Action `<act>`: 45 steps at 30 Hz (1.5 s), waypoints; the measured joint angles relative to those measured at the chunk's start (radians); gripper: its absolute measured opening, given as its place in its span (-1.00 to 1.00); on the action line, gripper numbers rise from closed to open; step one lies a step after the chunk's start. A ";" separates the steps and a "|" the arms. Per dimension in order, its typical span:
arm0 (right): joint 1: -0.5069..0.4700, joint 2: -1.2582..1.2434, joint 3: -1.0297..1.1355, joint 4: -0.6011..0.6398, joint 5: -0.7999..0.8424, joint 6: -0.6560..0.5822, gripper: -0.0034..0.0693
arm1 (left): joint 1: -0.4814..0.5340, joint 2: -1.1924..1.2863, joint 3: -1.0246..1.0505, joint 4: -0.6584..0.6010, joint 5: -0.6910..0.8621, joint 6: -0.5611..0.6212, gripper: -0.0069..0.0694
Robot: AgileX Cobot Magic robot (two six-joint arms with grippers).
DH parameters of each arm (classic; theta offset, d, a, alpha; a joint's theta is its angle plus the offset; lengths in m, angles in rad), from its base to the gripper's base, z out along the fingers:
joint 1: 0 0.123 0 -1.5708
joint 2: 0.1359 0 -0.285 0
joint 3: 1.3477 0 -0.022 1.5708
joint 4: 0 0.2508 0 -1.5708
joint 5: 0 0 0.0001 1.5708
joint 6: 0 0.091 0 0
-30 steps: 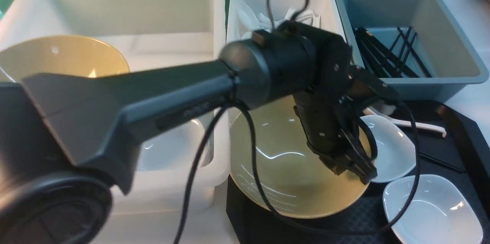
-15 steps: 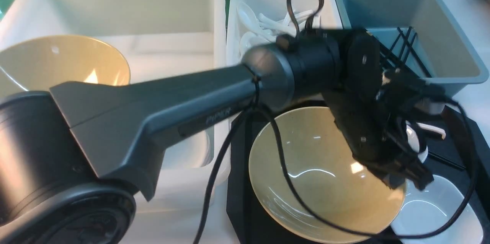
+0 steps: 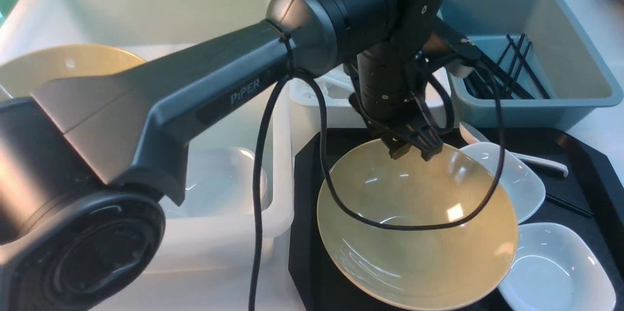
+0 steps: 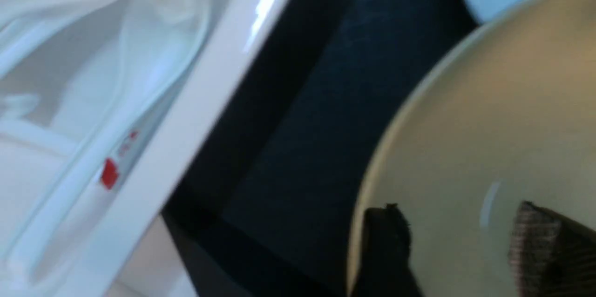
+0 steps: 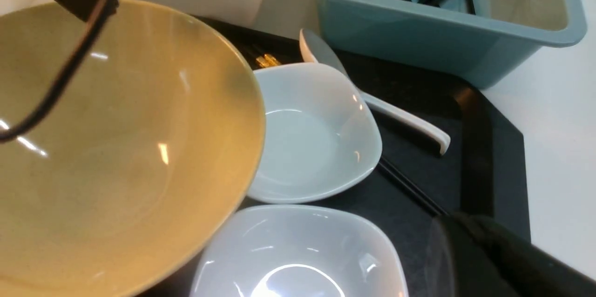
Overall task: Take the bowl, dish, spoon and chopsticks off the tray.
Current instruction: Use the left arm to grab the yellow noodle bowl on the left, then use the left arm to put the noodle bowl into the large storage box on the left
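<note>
The mustard-yellow bowl sits tilted on the black tray, its right rim lying over two white dishes. My left gripper hangs open just over the bowl's far rim. In the left wrist view both fingers stand apart over the bowl's inside with nothing between them. The white spoon and black chopsticks lie behind and under the far dish. In the right wrist view my right gripper is shut, well above the chopsticks, beside the near dish.
A big white tub at the left holds another yellow bowl and white dishes. Behind the tray stand a small white tub and a grey-blue tub with several black chopsticks. My left arm crosses the scene.
My left gripper pushed the bowl to the right across the tray, left its right rim and opened. It has risen and swung back over the bowl's far rim.
</note>
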 joint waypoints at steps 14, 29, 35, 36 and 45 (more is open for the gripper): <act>0.000 0.000 0.000 0.014 -0.011 0.000 -0.77 | 0.005 0.132 -0.007 0.005 0.008 0.035 -0.01; 0.000 0.000 0.000 0.014 -0.014 0.000 -0.74 | 0.005 -0.071 -0.054 -0.050 0.020 0.061 -0.80; 0.000 0.000 0.000 0.014 -0.014 0.000 -0.73 | 0.008 -0.210 -0.055 -0.094 0.028 0.080 -0.81; 0.000 0.000 0.000 0.014 -0.014 0.000 -0.72 | 0.010 -0.237 -0.055 -0.094 0.032 0.081 -0.81; 0.000 0.000 0.000 0.014 0.010 0.000 -0.69 | 0.239 -0.509 -0.032 -0.089 0.049 0.056 -0.81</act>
